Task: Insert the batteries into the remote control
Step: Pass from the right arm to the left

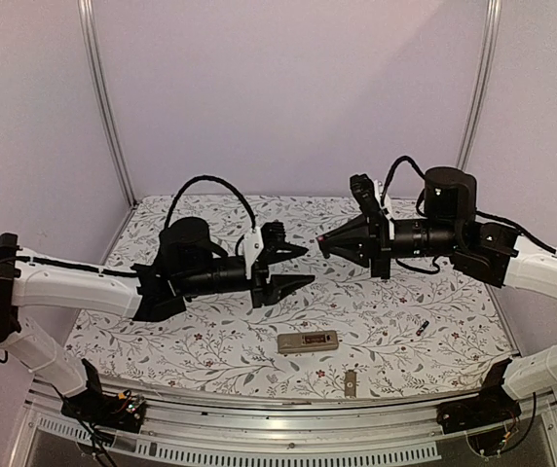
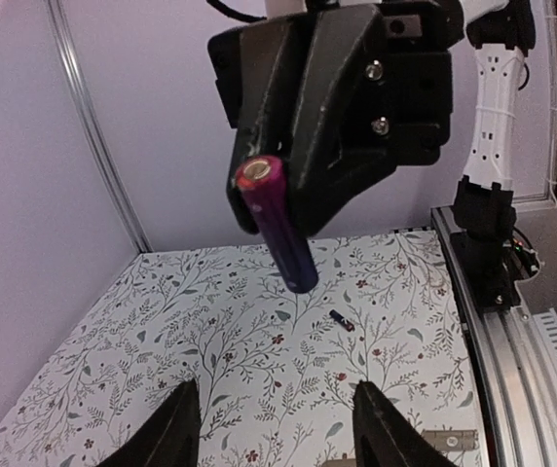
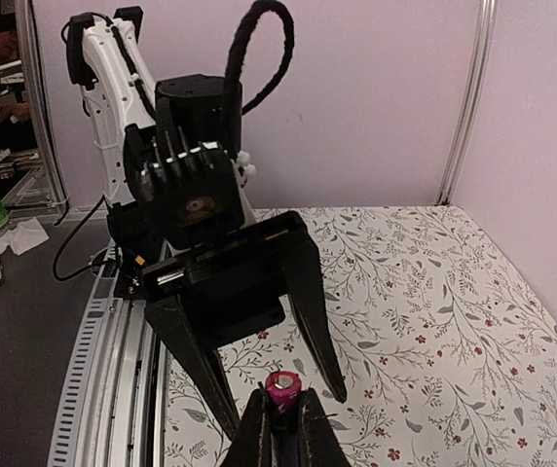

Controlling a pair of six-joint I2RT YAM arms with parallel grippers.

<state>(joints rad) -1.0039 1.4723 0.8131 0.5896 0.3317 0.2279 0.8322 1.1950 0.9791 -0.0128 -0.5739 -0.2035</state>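
My right gripper is shut on one battery, a dark purple cylinder whose magenta end points up. In the left wrist view this battery hangs high above the table. My left gripper faces it a short way off, jaws open and empty, its fingers spread to either side of the battery's tip. A second battery lies on the table at the right, also seen as a battery from the left wrist. The remote control lies back up near the front edge.
A small flat grey cover piece lies at the table's front edge, just right of the remote control. The floral tablecloth covers the table. Metal frame posts stand at the back corners, and a rail runs along the front.
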